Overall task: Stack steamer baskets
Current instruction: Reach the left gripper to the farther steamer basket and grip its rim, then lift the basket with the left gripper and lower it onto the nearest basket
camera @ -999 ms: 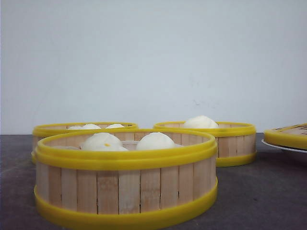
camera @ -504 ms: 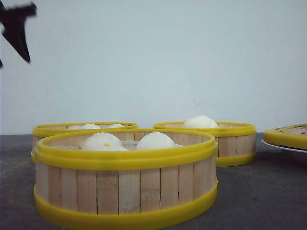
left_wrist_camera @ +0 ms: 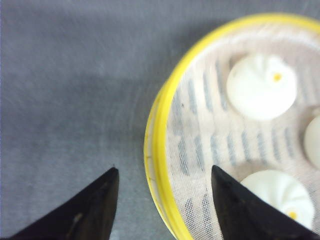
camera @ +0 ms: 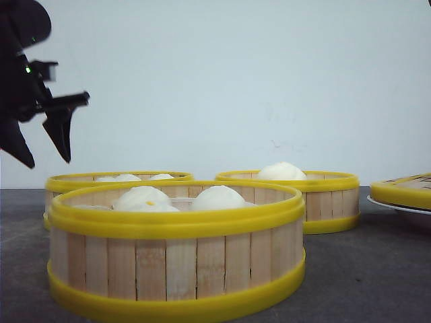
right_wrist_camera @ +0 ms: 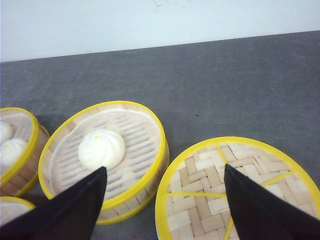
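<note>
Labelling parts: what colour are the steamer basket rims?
Bright yellow rims on the steamer baskets, clearest in the front view.

Steamer baskets point(camera: 176, 252): pale matt bamboo slats, glossy yellow plastic rims, white gauze lining. Lid point(right_wrist_camera: 239, 192): woven bamboo strips. Table point(right_wrist_camera: 210, 80): matt grey, finely textured. Fingers point(left_wrist_camera: 95, 210): matt black.

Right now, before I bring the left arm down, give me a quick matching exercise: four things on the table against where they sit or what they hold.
Things:
1. nearest basket
2. back-right basket
3. woven lid
4. left gripper

States:
a. open, in the air above the back-left basket
b. holds one bun
c. at the table's far right, on a white plate
d. closest to the front camera, buns inside

Pairs: 1-d, 2-b, 3-c, 4-a
</note>
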Action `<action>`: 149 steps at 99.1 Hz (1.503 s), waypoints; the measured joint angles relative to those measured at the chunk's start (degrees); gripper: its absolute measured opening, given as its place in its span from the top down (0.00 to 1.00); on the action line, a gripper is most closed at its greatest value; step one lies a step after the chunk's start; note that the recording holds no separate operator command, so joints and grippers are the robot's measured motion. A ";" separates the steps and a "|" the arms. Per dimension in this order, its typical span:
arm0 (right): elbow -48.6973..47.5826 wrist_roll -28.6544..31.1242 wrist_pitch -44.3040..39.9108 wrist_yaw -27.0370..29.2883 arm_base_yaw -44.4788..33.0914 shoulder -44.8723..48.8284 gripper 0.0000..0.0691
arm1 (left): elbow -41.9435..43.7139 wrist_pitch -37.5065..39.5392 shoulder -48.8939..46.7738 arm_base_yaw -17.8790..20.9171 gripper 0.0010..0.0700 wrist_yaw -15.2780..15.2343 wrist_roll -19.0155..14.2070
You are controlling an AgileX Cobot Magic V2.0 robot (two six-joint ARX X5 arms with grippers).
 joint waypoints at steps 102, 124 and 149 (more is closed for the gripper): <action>0.00 -0.02 -0.17 0.24 0.00 0.02 0.33 | 2.67 0.68 6.14 0.09 0.97 -1.09 0.31; 0.00 -1.09 -0.22 0.28 0.00 0.02 0.33 | 6.03 0.04 1.57 1.62 0.97 1.73 0.22; 0.00 -1.14 -0.22 0.26 0.00 0.00 0.33 | 9.51 -5.77 -12.00 2.89 0.97 8.48 0.44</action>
